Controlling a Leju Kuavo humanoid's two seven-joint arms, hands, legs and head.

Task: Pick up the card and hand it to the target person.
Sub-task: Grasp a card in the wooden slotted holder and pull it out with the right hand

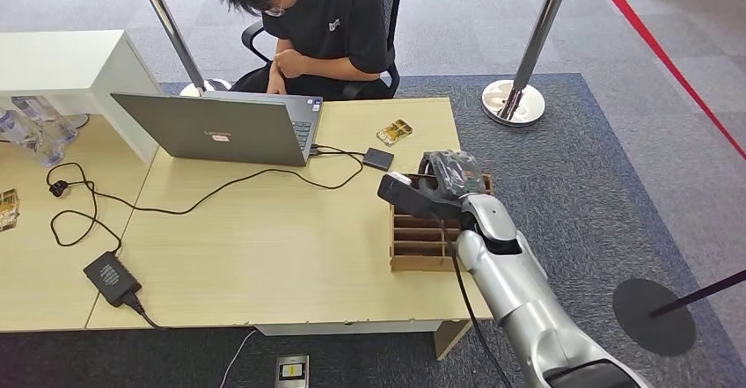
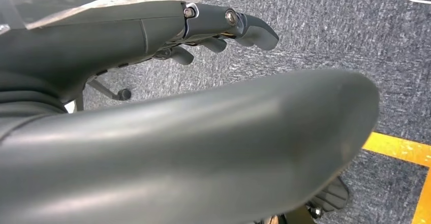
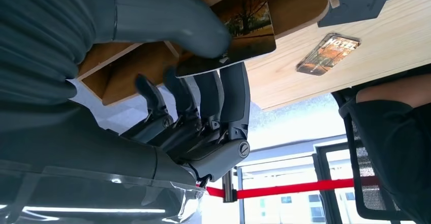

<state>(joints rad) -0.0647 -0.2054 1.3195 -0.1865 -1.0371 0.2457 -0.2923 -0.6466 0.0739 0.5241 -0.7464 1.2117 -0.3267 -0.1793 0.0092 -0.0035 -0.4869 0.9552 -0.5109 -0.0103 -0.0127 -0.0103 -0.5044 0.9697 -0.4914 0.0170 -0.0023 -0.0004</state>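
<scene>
Card (image 3: 239, 28) with an autumn-tree print sits pinched in the right hand (image 3: 203, 82), thumb on the printed face and dark fingers (image 3: 234, 89) behind it, upper centre of the right wrist view, just at the lip of the wooden slotted card holder (image 1: 422, 238). In the head view that hand (image 1: 440, 186) is centre-right, over the holder's far end at the table (image 1: 264, 247) right edge; the card itself is hard to pick out there.

Risks, as judgement: grip looks like it catches only the card's near edge, so the card could pivot or slip out when the arm swings toward the person (image 1: 325, 27). Card edge may still be inside or against a slot; pulling at an angle could snag it or drag the light holder off the table edge. A second card (image 1: 394, 131) marked HOTEL and a small dark hub (image 1: 379, 158) with its cable lie between hand and person, so a low reach could sweep them. Person is looking down behind the laptop (image 1: 215, 128), may not take the card.

Hidden: how much card is still in the slot, cannot tell. Person's head is cut at top of frame. Left hand (image 2: 223, 26) hangs over grey carpet, fingers open, holding nothing; thumb blocks most of that view.
</scene>
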